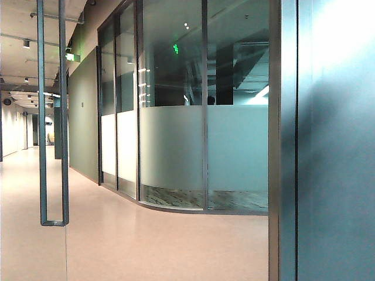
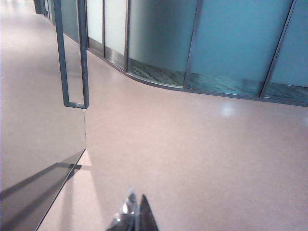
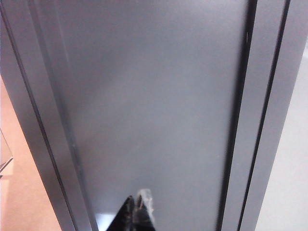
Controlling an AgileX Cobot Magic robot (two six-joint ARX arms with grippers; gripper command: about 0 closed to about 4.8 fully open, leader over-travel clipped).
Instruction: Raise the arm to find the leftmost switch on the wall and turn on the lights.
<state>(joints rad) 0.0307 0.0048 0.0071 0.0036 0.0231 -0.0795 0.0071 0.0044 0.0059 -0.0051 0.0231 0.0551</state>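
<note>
Left claw [image 2: 134, 214], fingertips together, hangs above the pinkish floor [image 2: 202, 144] near a glass door's handle [image 2: 72, 57]. Right claw [image 3: 137, 211], tips likewise together, faces a grey door panel [image 3: 154, 96]. No view shows the wall switch, so its position relative to either claw cannot be told.

Floor [image 1: 146, 240]: smooth, pinkish, soft sheen. Partition [image 1: 176, 146]: glass, lower band frosted, dark metal frames. Door [image 2: 29, 144]: clear glass, reflective; handle [image 1: 53, 117] dark metal. Panel [image 3: 154, 106]: grey, matt, smooth. Left gripper [image 2: 133, 216], right gripper [image 3: 136, 211]: black tips, glossy clear wrap.
</note>
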